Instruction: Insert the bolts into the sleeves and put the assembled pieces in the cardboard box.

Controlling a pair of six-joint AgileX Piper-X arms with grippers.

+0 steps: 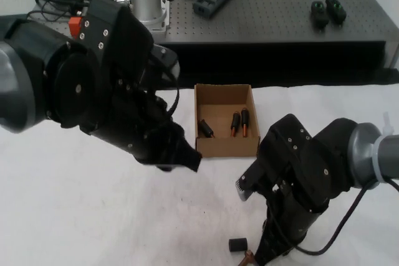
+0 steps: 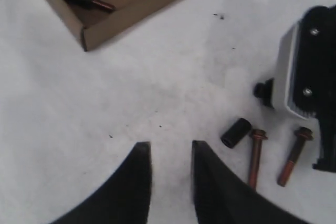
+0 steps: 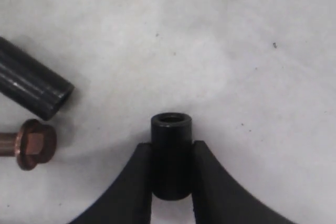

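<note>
A matte white cloth (image 1: pixel 93 216) is spread over the desk, and a dark perforated plate (image 1: pixel 280 17) is seen behind it. At the left, the left tool (image 2: pixel 170 148) is held above bare cloth, its 2 curved black fingers apart with nothing between them. In the middle an open brown cardboard box (image 1: pixel 225 146) is set. 3 assembled pieces (image 1: pixel 205 129) are laid in it, black sleeves with copper-coloured shanks showing. 2 lie side by side, long axes running away from the arms, and the 3rd is angled. Farther right, 1 loose sleeve (image 2: pixel 235 132), black and cylindrical, and 2 copper-coloured flanged bolts (image 2: pixel 255 157) are laid flat on the cloth, the bolts roughly parallel. The right tool (image 3: pixel 171 145) is clamped on 1 held sleeve (image 3: pixel 171 129), smooth and black, its long axis along the fingers and its open bore pointing away from the wrist.
</note>
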